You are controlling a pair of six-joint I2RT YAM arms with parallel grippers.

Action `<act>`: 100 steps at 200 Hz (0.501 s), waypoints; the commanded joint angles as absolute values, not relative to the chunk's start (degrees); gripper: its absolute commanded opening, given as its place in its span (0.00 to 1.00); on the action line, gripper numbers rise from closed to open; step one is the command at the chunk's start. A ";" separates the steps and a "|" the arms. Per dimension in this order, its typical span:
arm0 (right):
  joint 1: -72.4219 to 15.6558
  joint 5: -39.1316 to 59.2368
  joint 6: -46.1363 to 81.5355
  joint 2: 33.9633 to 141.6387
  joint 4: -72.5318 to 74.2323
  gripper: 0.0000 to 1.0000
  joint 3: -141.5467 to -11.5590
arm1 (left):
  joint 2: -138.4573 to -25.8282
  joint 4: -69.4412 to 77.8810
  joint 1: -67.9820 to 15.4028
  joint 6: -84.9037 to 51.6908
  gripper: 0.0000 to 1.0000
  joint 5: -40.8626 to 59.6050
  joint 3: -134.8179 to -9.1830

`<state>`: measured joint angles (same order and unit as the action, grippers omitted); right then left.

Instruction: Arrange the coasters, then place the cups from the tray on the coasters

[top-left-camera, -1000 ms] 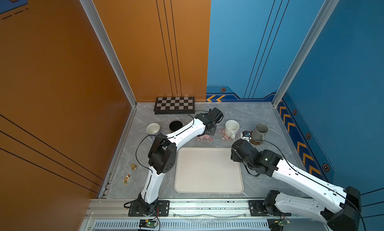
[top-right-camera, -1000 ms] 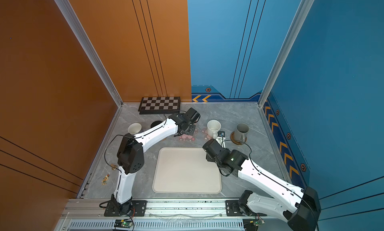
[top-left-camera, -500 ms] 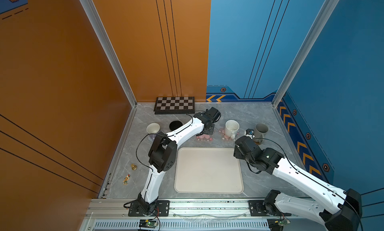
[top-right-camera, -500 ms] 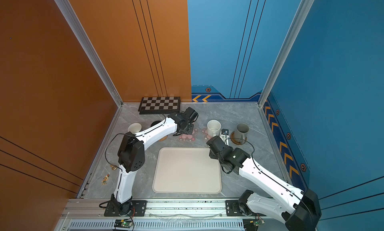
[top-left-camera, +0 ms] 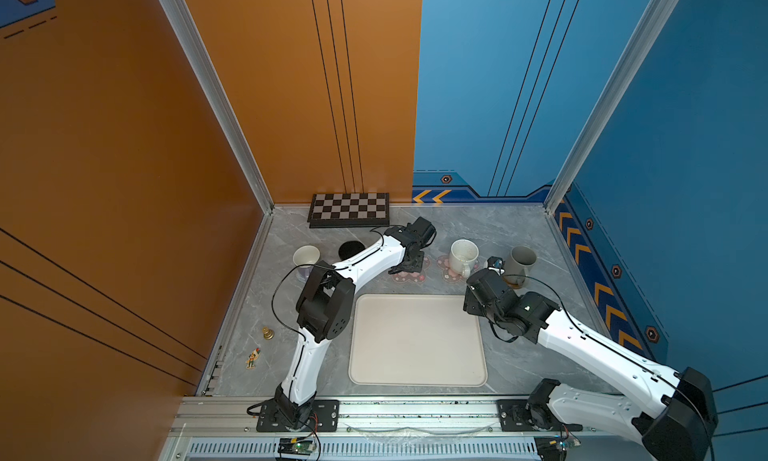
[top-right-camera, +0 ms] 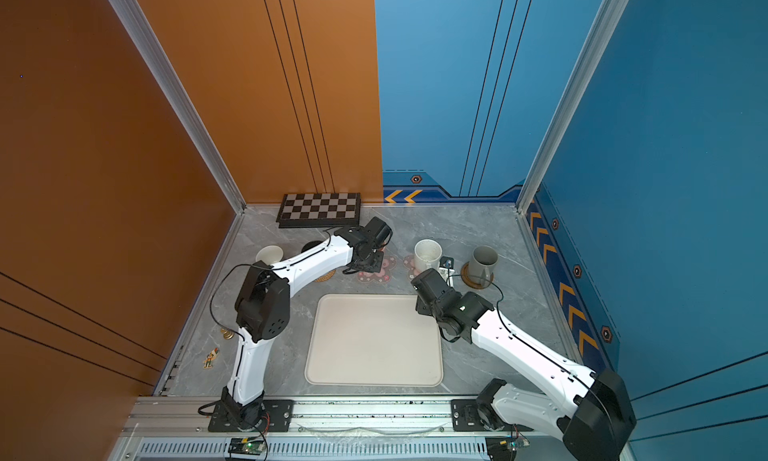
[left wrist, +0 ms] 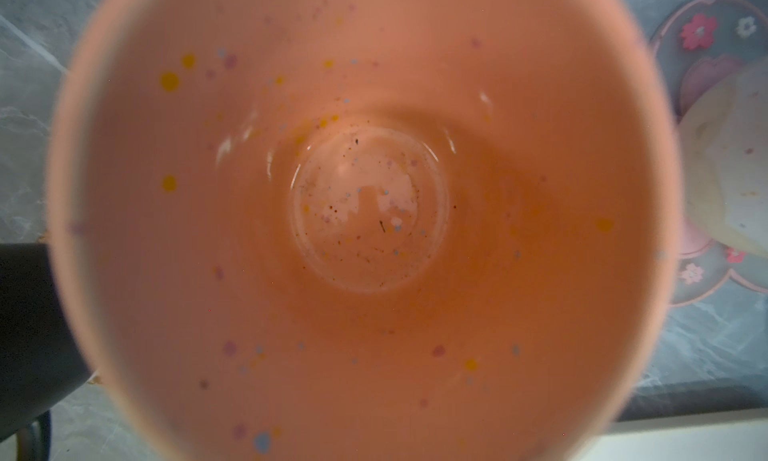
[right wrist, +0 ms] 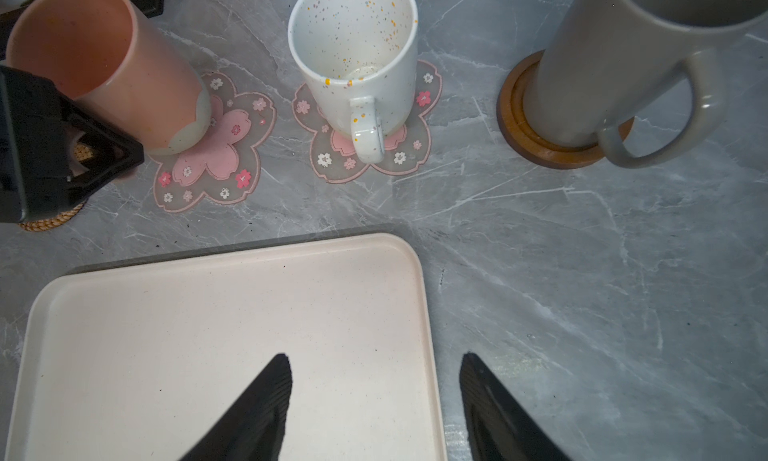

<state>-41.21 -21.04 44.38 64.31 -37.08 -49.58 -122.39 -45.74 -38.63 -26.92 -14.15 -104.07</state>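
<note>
A cream tray (top-left-camera: 415, 342) is lying at the centre of the grey marble counter (top-left-camera: 478, 226), with a checkered board (top-left-camera: 349, 209) lying by the far wall at its 11 o'clock. The right gripper (right wrist: 374, 357) is hovering over the tray's 1 o'clock corner, fingers spread wide. At the tray's 12 o'clock, the left gripper (top-left-camera: 411, 264) is clamping the orange mug (right wrist: 124, 76) by the handle, the mug's base meeting a pink flower coaster (right wrist: 216, 164) off-centre. The tall grey mug (top-left-camera: 521, 261) is standing on the dark wooden coaster (right wrist: 552, 153) at 2 o'clock, and the white speckled mug (top-left-camera: 463, 255) is sitting on the second pink flower coaster (right wrist: 399, 164) at 1 o'clock. The lavender mug (top-left-camera: 306, 257) is standing at 10 o'clock and the black mug (top-left-camera: 351, 249) at 11 o'clock; what is lying under them cannot be told. A tan rattan coaster (right wrist: 50, 222) is peeking out from behind the left gripper.
</note>
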 commanded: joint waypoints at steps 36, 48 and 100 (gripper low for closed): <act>-40.64 -20.40 45.04 63.87 -35.42 0.67 -47.46 | -123.04 -43.62 -38.01 -27.94 0.00 -13.09 -105.03; -40.61 -20.30 45.01 63.81 -35.41 0.67 -47.28 | -123.22 -43.68 -37.96 -28.01 0.00 -12.80 -104.94; -40.64 -20.24 45.28 63.87 -35.16 0.67 -46.86 | -123.31 -43.68 -37.92 -27.61 0.00 -12.93 -104.41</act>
